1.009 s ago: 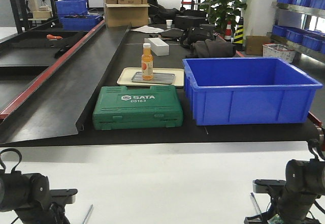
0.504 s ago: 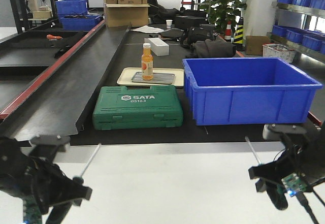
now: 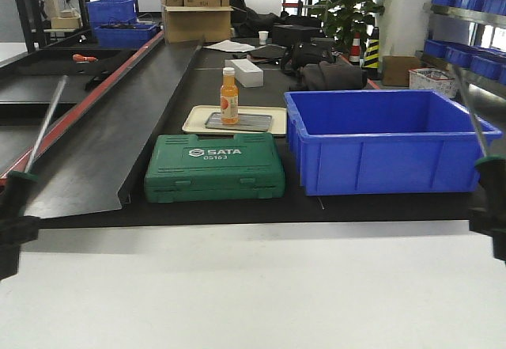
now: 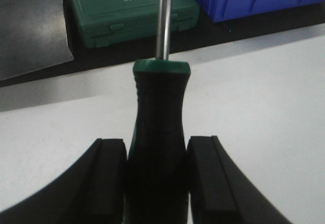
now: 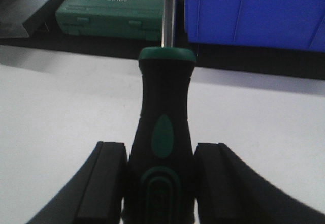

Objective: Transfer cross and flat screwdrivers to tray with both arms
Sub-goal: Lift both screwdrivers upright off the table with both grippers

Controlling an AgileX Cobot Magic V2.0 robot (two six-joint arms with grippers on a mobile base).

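Two shafts point upward near the left and right frame edges: left gripper [image 4: 157, 183] pinches a black-and-green-handled steel screwdriver [image 4: 158, 117], right gripper [image 5: 161, 183] a green-capped black screwdriver [image 5: 166, 107].

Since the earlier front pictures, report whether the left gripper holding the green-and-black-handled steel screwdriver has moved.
Yes. Against the unmoved green SATA tool case, the left gripper has risen and swung outward to the left edge, its screwdriver pointing up.
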